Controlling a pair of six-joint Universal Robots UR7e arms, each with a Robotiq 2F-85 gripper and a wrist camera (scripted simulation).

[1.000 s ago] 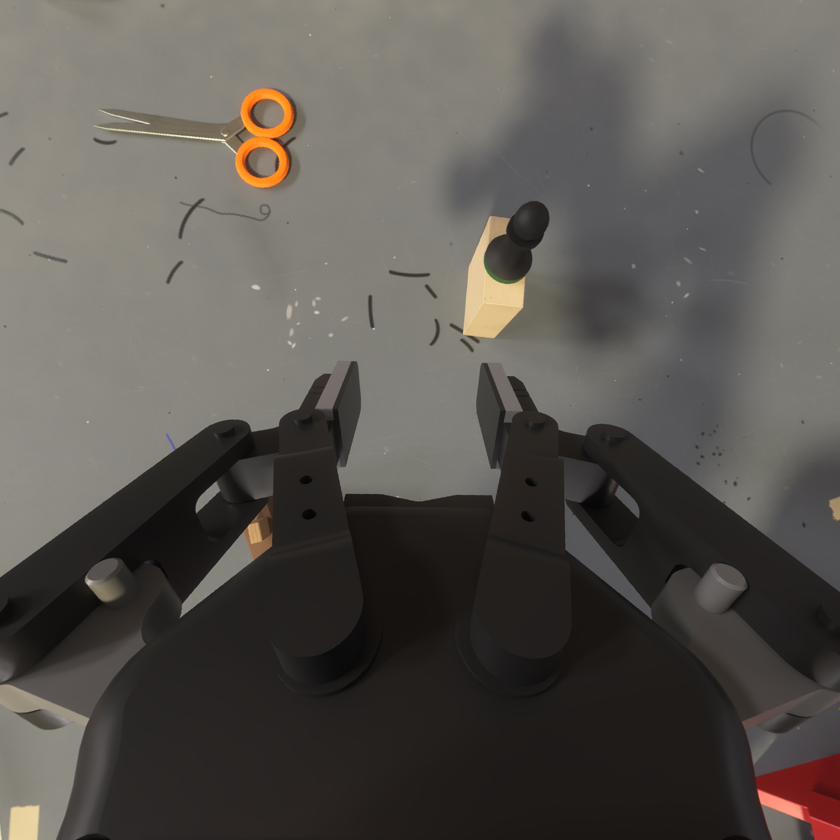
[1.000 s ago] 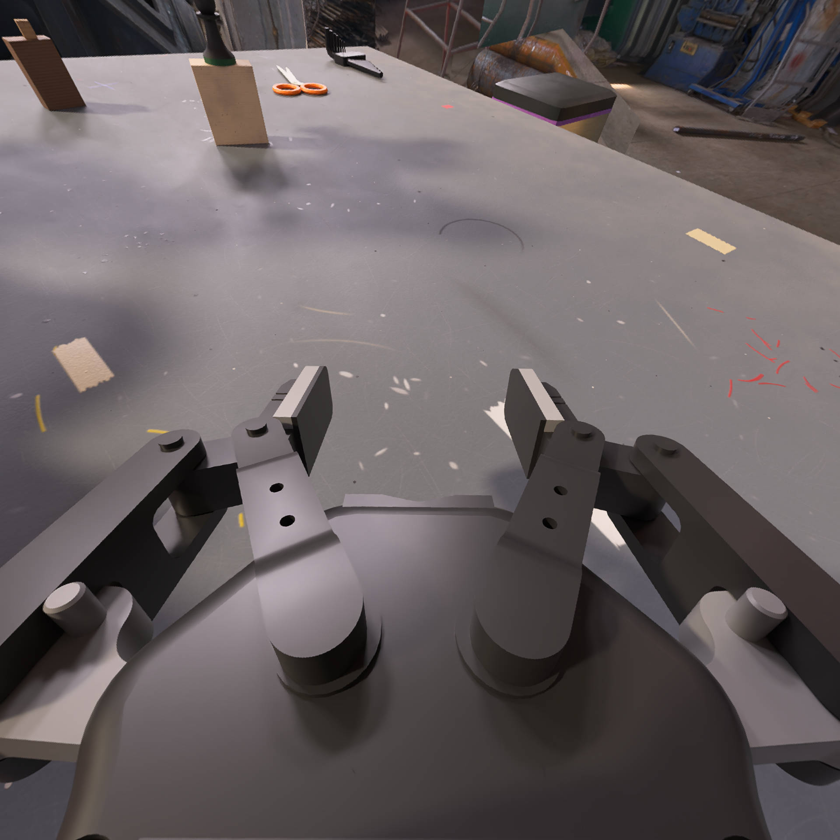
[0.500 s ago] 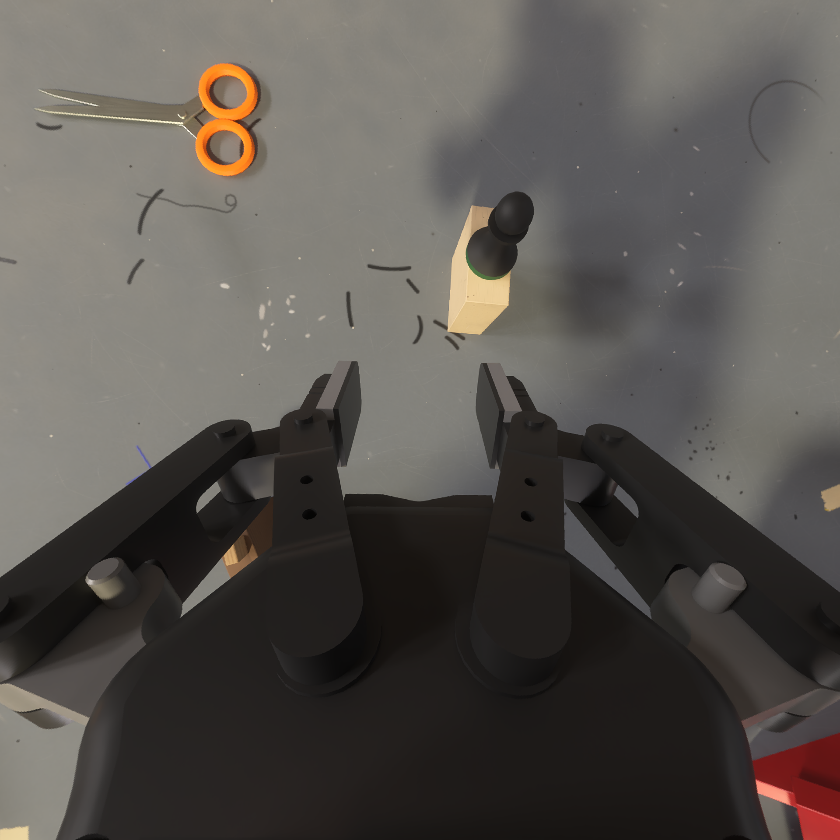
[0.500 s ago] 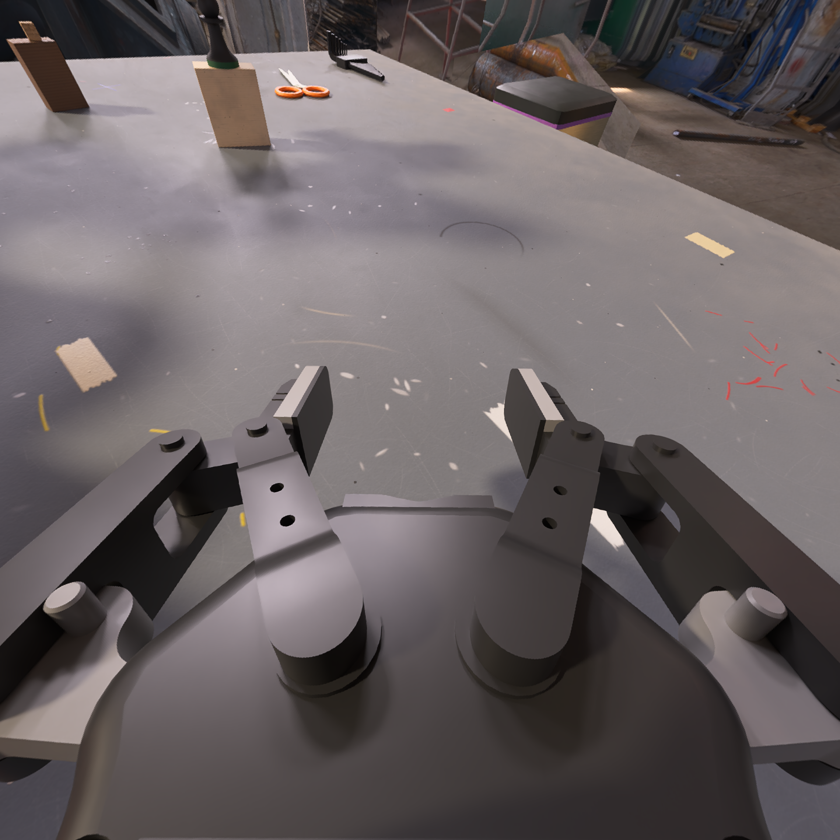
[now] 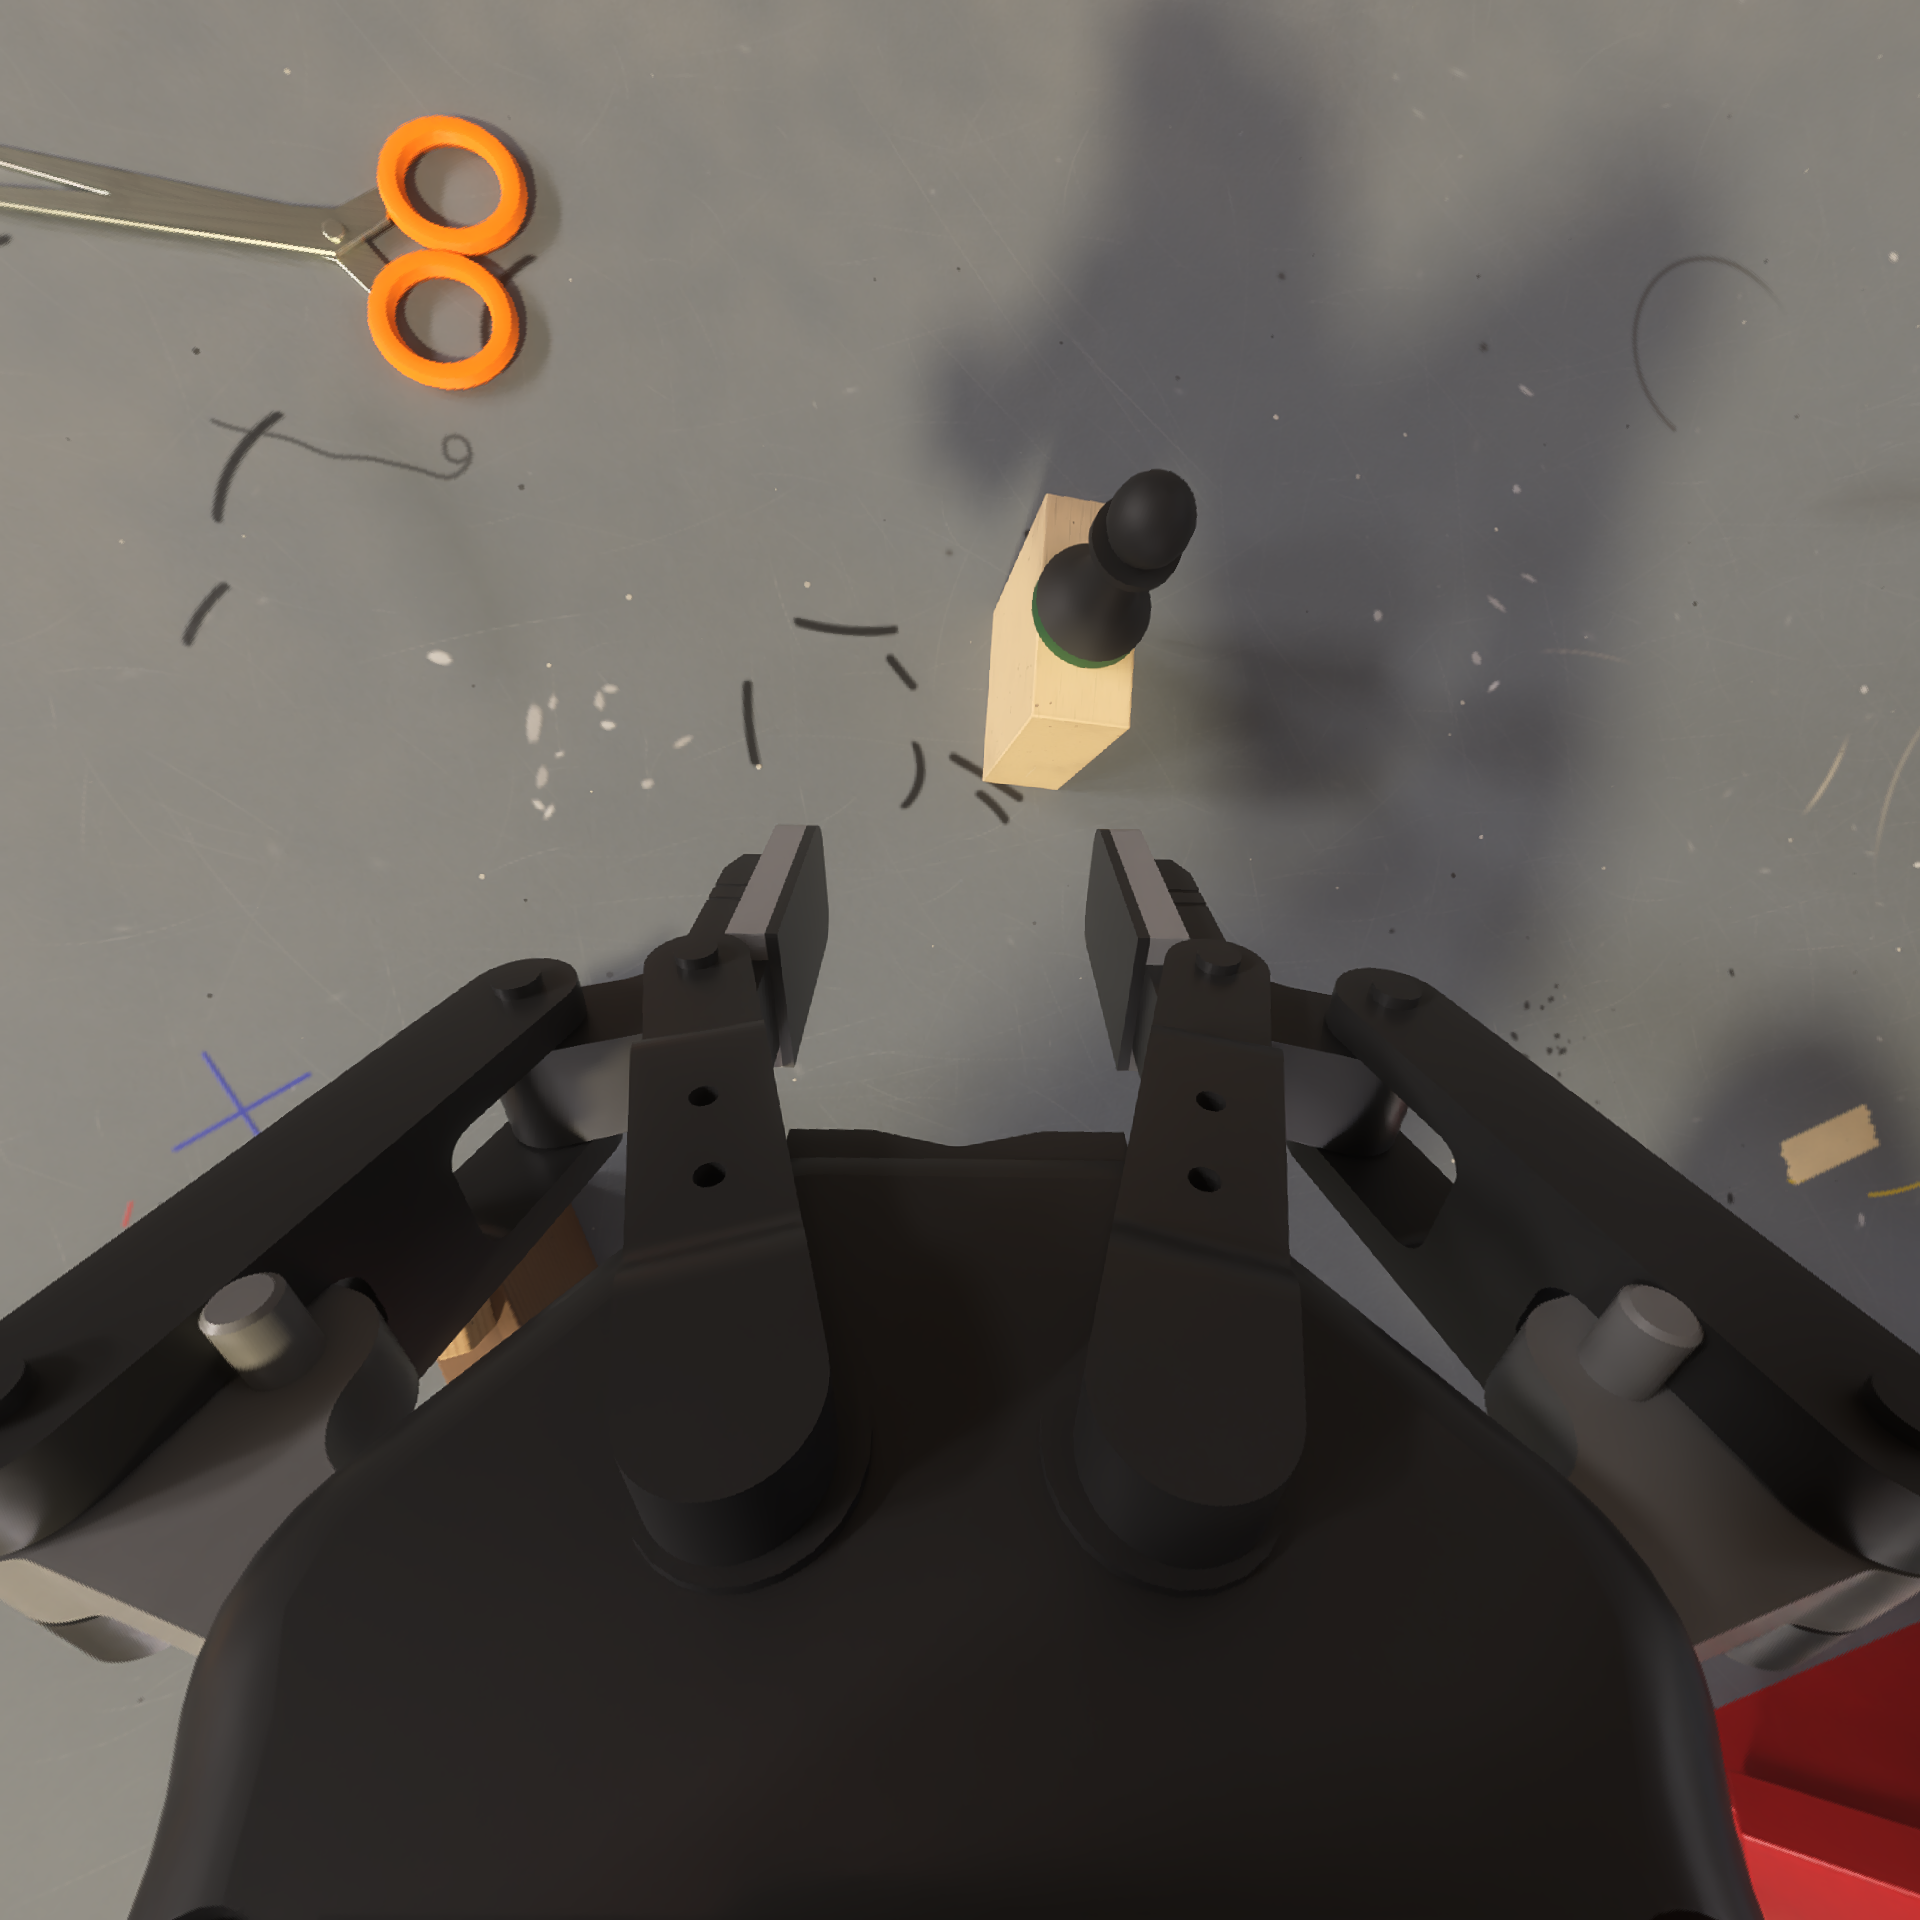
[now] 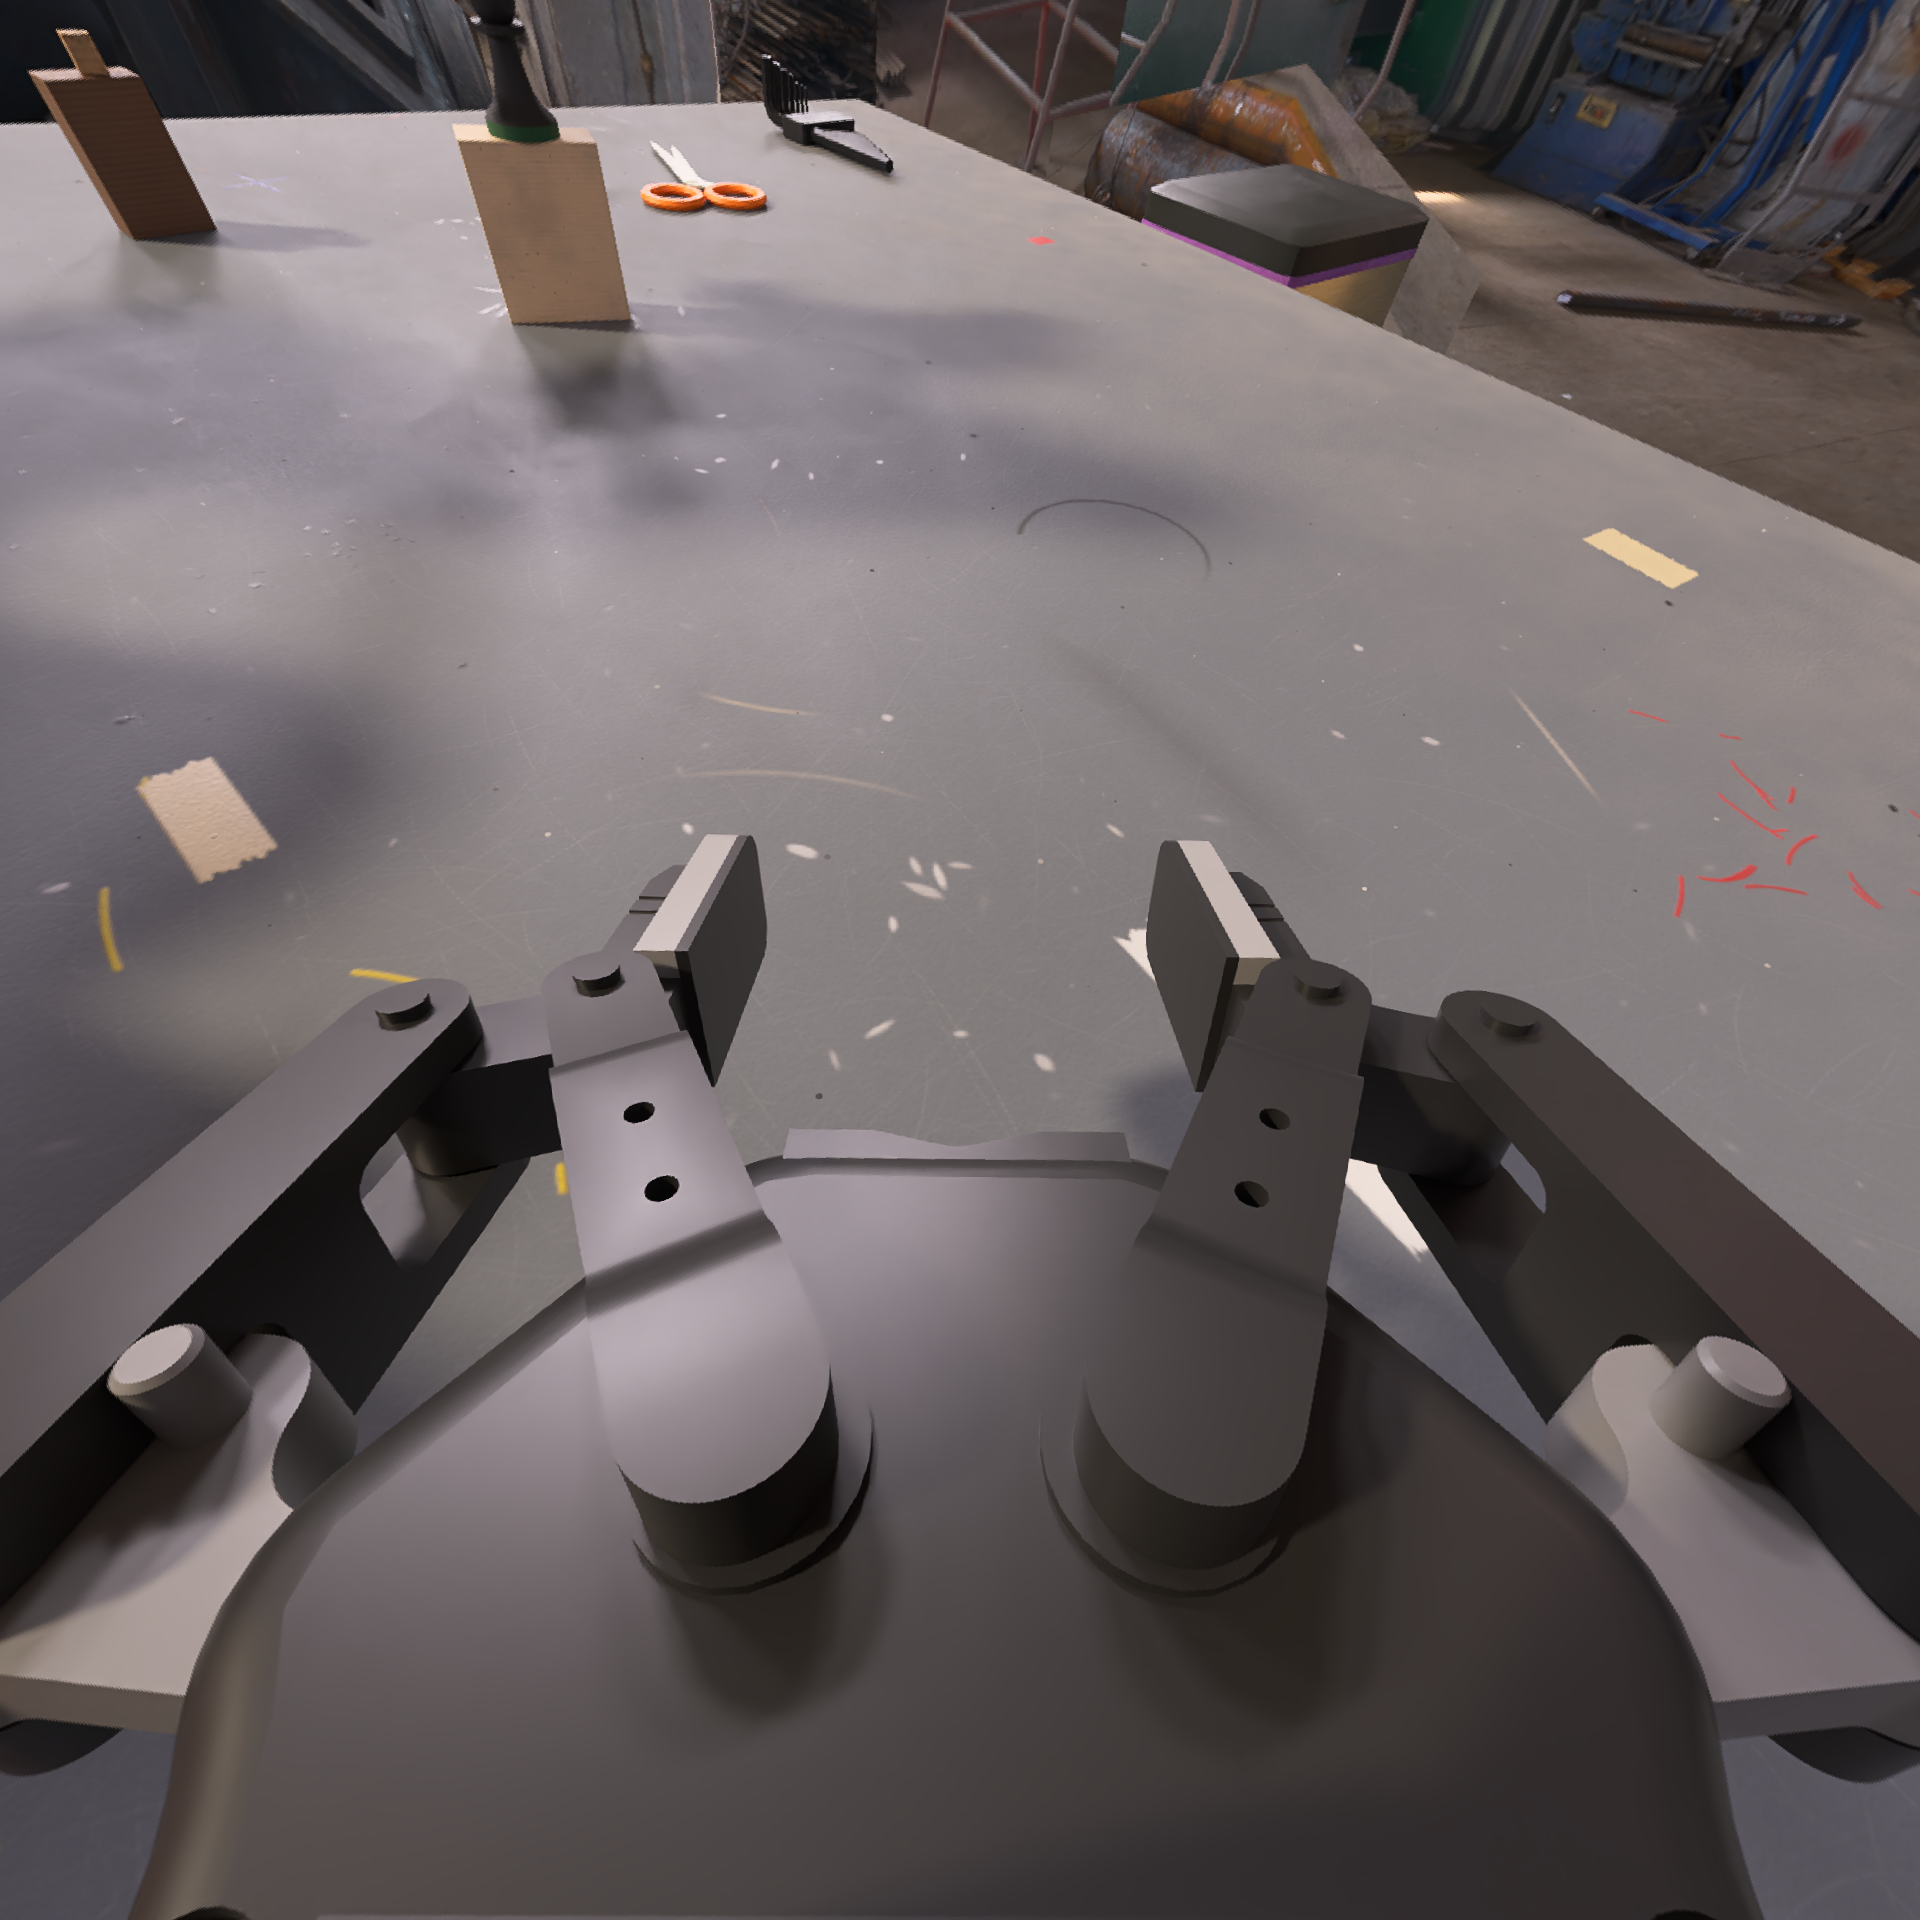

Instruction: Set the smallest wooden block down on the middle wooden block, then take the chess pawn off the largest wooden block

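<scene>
You see the black pawn (image 5: 1114,582) upright atop the tall pale block (image 5: 1051,694); toward the table's far left corner, the small block (image 6: 81,51) tops the brown block (image 6: 125,156).

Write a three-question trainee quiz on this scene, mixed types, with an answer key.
1. True or false: the chess pawn stands on the light wooden block.
2. The left gripper is: A) open and empty B) shut on the pawn C) shut on a block.
3. Fill in: the scissors have ____ handles.

Key: 1 true; 2 A; 3 orange.
</scene>
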